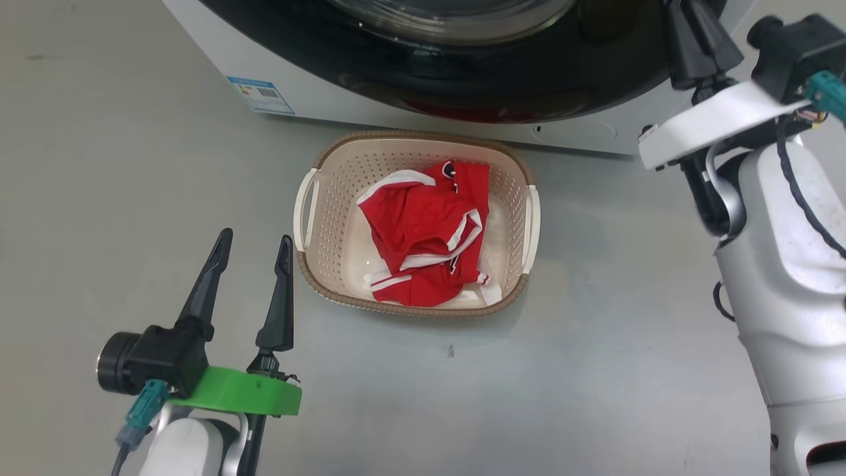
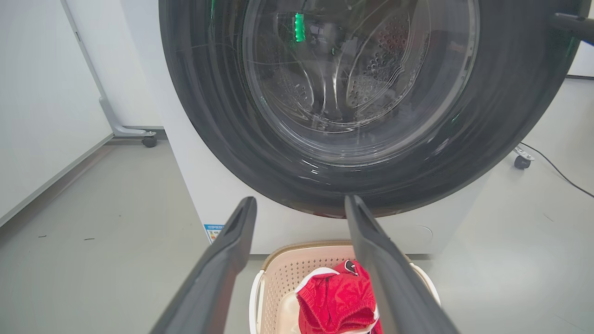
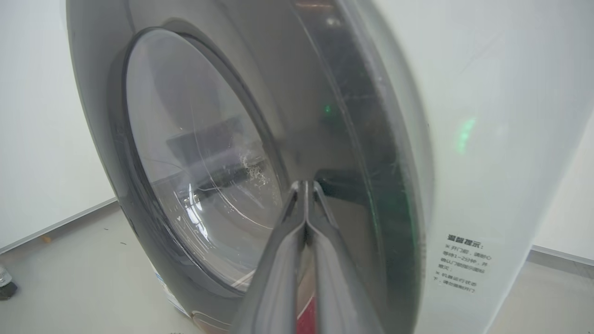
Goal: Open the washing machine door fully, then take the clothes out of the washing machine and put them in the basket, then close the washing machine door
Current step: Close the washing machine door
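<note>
The washing machine (image 1: 317, 86) stands at the top of the head view. Its door (image 1: 476, 79), a glossy black rim around a glass bowl (image 2: 352, 79), is still ajar, its right side standing out from the white front. In front of it on the floor sits the cream basket (image 1: 330, 172), with the red, white-trimmed clothes (image 1: 423, 231) inside. My left gripper (image 1: 255, 238) hovers open and empty just left of the basket, and its fingers (image 2: 232, 250) point at the door. My right gripper (image 3: 306, 185) is shut, with its tips against the door's black rim at the right side (image 1: 691, 20).
Grey floor surrounds the basket. A blue label (image 1: 260, 94) marks the machine's lower left corner. White panels on castors (image 2: 148, 139) stand left of the machine. Another castor (image 2: 522, 161) and a black cable (image 2: 557, 171) lie to its right.
</note>
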Motion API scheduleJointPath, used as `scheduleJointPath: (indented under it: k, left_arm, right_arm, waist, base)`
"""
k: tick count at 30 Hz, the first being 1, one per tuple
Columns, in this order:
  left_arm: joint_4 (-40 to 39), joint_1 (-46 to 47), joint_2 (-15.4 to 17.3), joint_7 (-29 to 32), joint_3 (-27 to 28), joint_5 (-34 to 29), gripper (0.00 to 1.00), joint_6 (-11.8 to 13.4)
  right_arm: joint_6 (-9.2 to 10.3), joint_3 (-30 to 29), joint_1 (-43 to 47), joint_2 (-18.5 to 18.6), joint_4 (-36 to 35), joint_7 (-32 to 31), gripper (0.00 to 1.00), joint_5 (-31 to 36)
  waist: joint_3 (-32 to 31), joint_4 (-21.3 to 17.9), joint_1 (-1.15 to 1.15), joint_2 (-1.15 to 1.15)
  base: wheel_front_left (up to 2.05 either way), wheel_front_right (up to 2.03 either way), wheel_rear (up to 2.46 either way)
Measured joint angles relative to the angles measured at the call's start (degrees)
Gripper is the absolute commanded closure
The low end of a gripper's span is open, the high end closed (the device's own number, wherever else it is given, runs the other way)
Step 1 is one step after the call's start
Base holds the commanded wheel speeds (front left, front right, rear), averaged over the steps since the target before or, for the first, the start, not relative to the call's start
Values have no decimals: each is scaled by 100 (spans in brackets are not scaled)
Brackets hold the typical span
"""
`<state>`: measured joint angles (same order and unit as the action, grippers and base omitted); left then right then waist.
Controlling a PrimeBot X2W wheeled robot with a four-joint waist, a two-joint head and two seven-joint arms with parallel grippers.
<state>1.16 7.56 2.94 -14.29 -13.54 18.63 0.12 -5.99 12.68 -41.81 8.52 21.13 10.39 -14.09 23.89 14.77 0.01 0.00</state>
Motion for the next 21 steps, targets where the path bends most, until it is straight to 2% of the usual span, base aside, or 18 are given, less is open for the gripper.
scheduleJointPath:
  k: [21]
  left_arm:
    - [47,315,-60,-15,41,51,0,-42]
  right_arm:
    - [-99,-207,-1071,156,891,113,100,-93]
  waist:
    - [296,167,0,0]
  base:
    - [0,0,0]
